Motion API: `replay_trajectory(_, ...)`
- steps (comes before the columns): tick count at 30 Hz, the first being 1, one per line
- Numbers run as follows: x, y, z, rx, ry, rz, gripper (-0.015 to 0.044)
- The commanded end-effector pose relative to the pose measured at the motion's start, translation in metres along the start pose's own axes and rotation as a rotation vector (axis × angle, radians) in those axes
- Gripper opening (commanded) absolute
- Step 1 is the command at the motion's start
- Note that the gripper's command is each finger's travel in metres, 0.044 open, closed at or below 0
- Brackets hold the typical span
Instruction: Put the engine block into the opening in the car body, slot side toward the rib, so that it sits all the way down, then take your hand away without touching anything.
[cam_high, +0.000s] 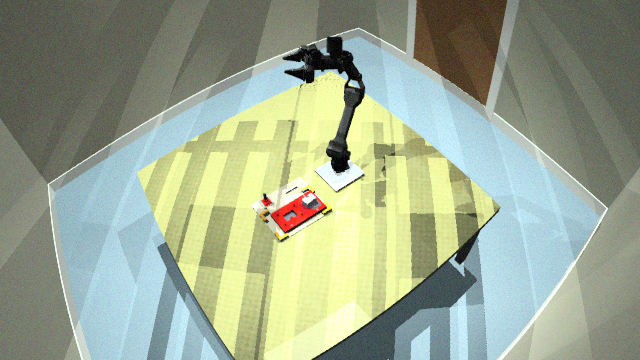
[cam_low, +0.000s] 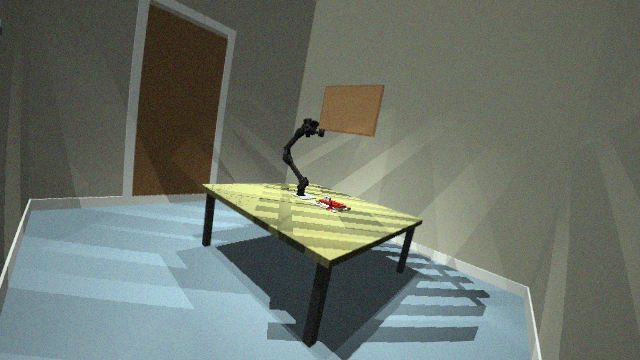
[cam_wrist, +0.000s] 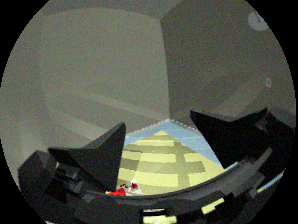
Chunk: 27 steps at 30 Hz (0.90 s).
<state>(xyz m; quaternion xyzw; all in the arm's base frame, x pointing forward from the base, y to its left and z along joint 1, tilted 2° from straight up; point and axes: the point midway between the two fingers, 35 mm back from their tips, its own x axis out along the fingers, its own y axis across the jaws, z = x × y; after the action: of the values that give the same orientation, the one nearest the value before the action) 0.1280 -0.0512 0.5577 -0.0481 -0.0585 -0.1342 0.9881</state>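
While the gripper (cam_high: 285, 65) (cam_low: 321, 133) (cam_wrist: 158, 119) hangs high and well apart from the car body (cam_high: 303, 215) (cam_low: 336, 204) (cam_wrist: 118, 191), its fingers stand wide and nothing is between them. A grey block (cam_high: 309, 199) (cam_low: 327, 199), which I take for the engine block, is at the end of the car body nearer to the base plate (cam_high: 330, 183). Beside the car body there is a small red piece with a dark post (cam_high: 266, 202). I cannot tell if the block is fully down, nor where its slot looks. If it is seated, the step in hand is probably the final withdrawal: it should be kept slow, high and away from the car body, with the fingers apart. If it is not, it seems better to check the slot against the rib, then descend straight and press evenly, because a tilted block could jam at the edge.
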Motion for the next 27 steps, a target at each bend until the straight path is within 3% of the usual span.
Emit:
replay_trajectory(1, 0.011, 0.023, -0.011, -0.108, 0.039, 0.047, 0.044)
replay_trajectory(27, 0.055, 0.159, -0.13, -0.817, 0.313, 0.484, 0.044)
